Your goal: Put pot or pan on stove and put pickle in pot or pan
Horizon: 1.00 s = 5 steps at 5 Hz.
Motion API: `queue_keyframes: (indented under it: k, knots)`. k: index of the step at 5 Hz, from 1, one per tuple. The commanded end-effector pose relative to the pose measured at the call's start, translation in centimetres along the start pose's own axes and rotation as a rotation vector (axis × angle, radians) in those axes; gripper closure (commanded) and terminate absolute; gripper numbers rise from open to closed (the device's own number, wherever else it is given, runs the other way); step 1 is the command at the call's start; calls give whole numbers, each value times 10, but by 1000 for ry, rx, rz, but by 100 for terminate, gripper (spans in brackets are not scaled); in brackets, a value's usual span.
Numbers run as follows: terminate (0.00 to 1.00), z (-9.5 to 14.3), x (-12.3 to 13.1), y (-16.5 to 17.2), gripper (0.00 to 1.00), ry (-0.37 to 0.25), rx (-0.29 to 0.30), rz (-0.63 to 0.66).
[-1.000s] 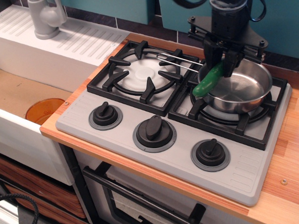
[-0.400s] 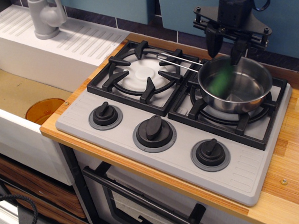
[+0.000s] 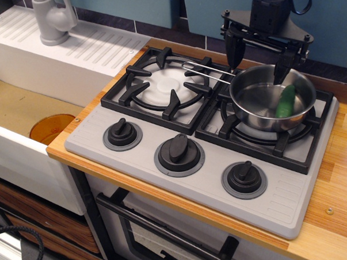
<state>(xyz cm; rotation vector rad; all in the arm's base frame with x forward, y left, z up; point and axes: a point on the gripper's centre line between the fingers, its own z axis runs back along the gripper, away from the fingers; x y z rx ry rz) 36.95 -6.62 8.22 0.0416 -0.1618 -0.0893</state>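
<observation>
The pickle lies inside the pot, leaning against the right inner wall with its upper end near the rim. The pot sits on the right black grate of the grey stove, and its thin wire handle reaches left over the far edge of the left burner. Above the far side of the pot hangs the tool, its two dark fingers spread well apart and holding nothing, one finger just left of the pot's far rim and the other over the right part of the rim. Three black knobs line the near side of the stove. The stove rests on a wooden table. Far left stand a white sink and its grey tap.
</observation>
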Motion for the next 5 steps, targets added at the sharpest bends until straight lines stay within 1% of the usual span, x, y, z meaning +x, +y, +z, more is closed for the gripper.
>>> queue_keyframes:
  k: [1,2,3,4,5]
  knots:
    - [0,49,6,33,0,-79,-28,-59]
    - [0,46,5,53,0,-91,-31,-100]
    - [0,43,4,70,0,-117,-27,-126]
    - [0,41,6,74,0,-87,-43,-83]
    - [100,40,5,71,0,-81,-12,-84]
